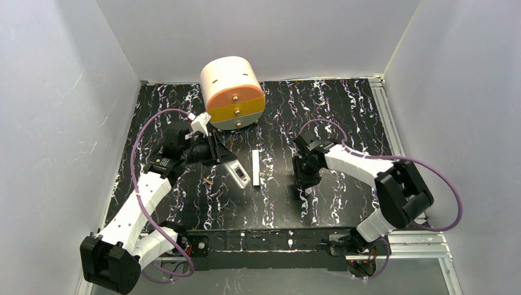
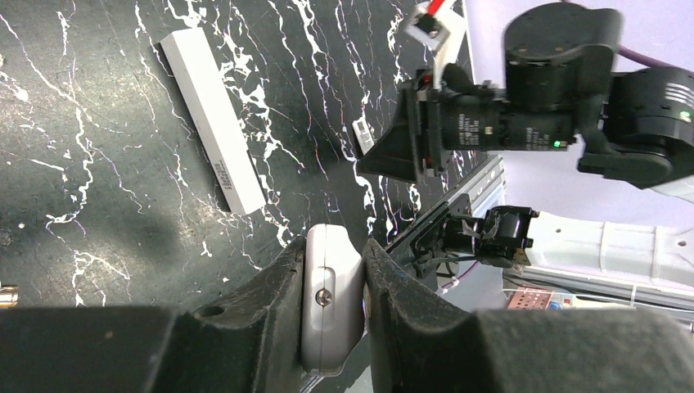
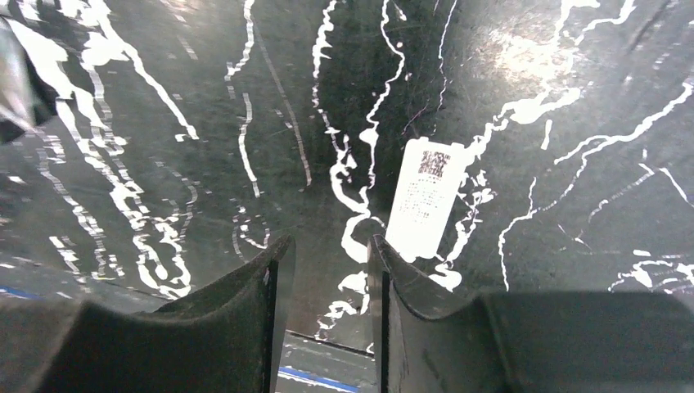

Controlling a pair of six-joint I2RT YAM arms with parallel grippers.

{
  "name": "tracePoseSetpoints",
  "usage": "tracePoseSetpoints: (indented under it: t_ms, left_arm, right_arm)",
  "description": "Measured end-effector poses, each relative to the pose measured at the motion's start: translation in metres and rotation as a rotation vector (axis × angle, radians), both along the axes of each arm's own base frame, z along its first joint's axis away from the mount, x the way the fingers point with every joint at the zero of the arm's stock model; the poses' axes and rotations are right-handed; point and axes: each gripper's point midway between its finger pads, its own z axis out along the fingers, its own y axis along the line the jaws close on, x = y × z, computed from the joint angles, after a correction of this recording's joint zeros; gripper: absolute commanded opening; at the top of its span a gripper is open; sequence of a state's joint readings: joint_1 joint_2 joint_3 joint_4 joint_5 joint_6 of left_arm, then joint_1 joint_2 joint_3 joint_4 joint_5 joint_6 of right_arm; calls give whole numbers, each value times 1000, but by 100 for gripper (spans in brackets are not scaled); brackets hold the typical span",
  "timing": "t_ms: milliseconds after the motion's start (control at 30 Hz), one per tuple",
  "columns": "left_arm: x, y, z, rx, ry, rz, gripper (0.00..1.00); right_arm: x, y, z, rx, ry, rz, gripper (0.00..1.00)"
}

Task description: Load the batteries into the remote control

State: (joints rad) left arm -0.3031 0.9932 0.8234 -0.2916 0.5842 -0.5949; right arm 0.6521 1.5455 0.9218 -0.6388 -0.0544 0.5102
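Note:
My left gripper [image 2: 334, 270] is shut on the remote control [image 2: 331, 299], a small white handset clamped edge-on between the fingers, with a screw showing in its side. In the top view the remote control [image 1: 238, 174] slants down from the left gripper [image 1: 228, 166] well above the table. A tiny coppery battery [image 1: 209, 182] lies on the dark marbled table left of the remote, and its tip [image 2: 6, 295] shows at the left wrist view's edge. My right gripper [image 3: 327, 250] hangs open over the table with nothing between its fingers, right of centre [image 1: 305, 183].
A narrow white bar [image 1: 255, 169] lies between the two grippers, also in the left wrist view [image 2: 213, 119]. A small flat white piece with a printed label [image 3: 427, 195] rests just beyond the right fingers. A large white and orange drum [image 1: 232, 92] stands at the back.

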Motion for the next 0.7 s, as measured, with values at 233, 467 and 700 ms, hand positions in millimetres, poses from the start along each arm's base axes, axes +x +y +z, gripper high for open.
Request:
tracePoseSetpoints:
  t_ms: [233, 467, 700]
  left_arm:
    - [0, 0, 0, 0, 0, 0, 0]
    - [0, -1, -1, -2, 8, -5, 0]
    - [0, -1, -3, -1, 17, -4, 0]
  right_arm:
    - [16, -10, 32, 1, -151, -85, 68]
    - [10, -43, 16, -153, -159, -129, 69]
    - [4, -40, 0, -161, -106, -105, 69]
